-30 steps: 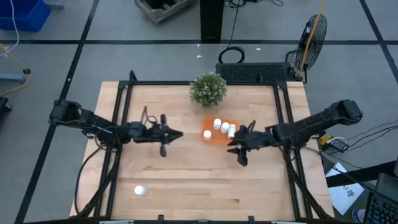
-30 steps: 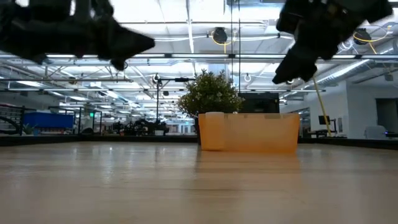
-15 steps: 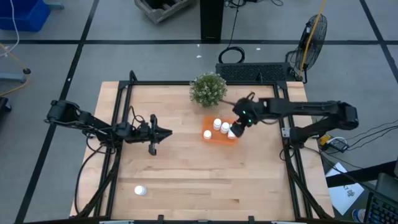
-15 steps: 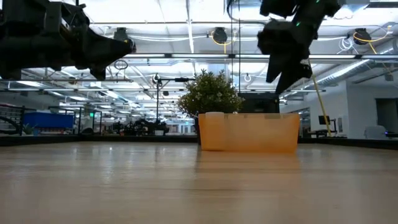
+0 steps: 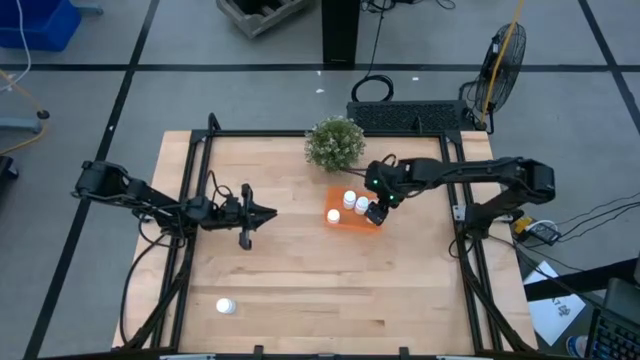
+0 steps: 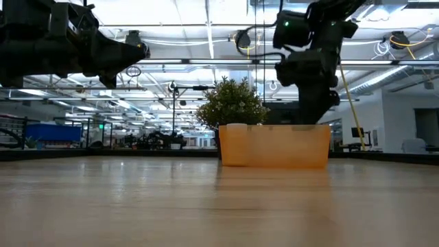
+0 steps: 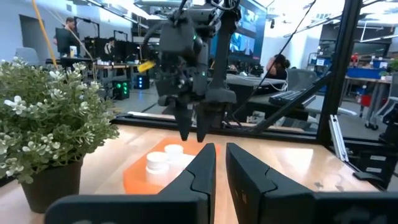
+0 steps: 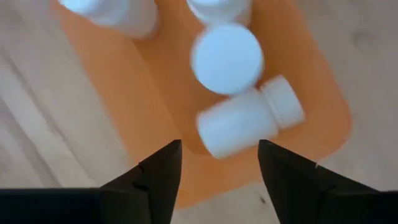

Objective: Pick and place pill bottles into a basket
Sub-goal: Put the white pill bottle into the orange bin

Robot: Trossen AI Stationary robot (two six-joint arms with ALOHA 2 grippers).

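The orange basket [image 5: 345,223] stands right of the table's middle, and also shows in the low view [image 6: 274,145]. It holds several white pill bottles: standing ones [image 5: 349,200] [image 5: 333,215] and one lying on its side [image 8: 242,118] next to a standing one [image 8: 227,57]. My right gripper [image 8: 221,168] is open and points down over the basket's right end [image 5: 377,212], a finger on either side above the lying bottle. One more bottle [image 5: 226,306] stands near the table's front left. My left gripper [image 5: 270,212] is shut and empty, held level above the table left of the basket.
A bushy green potted plant [image 5: 335,143] stands just beyond the basket at the far edge. Black frame rails [image 5: 190,200] run along the table's left and right sides. Bare wood lies between the basket and the near edge.
My right gripper has swung from the basket's near right side toward the far edge, over the basket's right end. It has tipped to point down and come lower. My left gripper has drawn back a little toward the table's left edge.
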